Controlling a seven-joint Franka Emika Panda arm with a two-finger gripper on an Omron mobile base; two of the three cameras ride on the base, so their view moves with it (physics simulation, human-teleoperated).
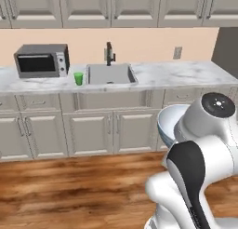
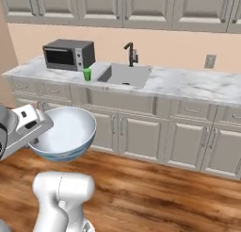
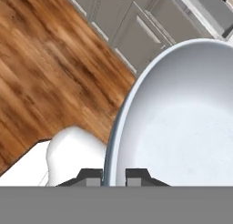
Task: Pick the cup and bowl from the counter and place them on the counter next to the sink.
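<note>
Two dark fingertips (image 3: 93, 176) of the gripper (image 3: 113, 177) stand close together with the rim of the bowl (image 3: 182, 123) pinched between them, one tip outside the wall and one inside. The jaws are clamped on that rim, and the bowl hangs in the air, clear of any surface. From the jaws the bowl spreads forward and to one side, its pale, glossy hollow facing the hand camera. Beyond the jaws on the bowl's outer side lies the wooden floor (image 3: 50, 63), and farther out past the bowl's far edge stand the cabinet doors (image 3: 132, 27).

In the right base view the bowl (image 2: 63, 134) sits at the end of the arm, held low in front of the cabinets and above the floor, its opening tilted up and toward the room. In the left base view a slice of the bowl (image 1: 167, 123) shows behind the arm's white wrist.

Well ahead of the jaws and higher than them runs the counter (image 1: 186, 74), with the sink (image 1: 110, 74) set into it and a black faucet (image 1: 109, 53) behind the basin. The cup (image 1: 78, 78) stands upright on the counter just beside the sink's edge, between the basin and a microwave (image 1: 42, 60). The cup (image 2: 87, 74) is far from the jaws and untouched by them. An outlet (image 2: 210, 61) sits on the wall past the sink.
</note>
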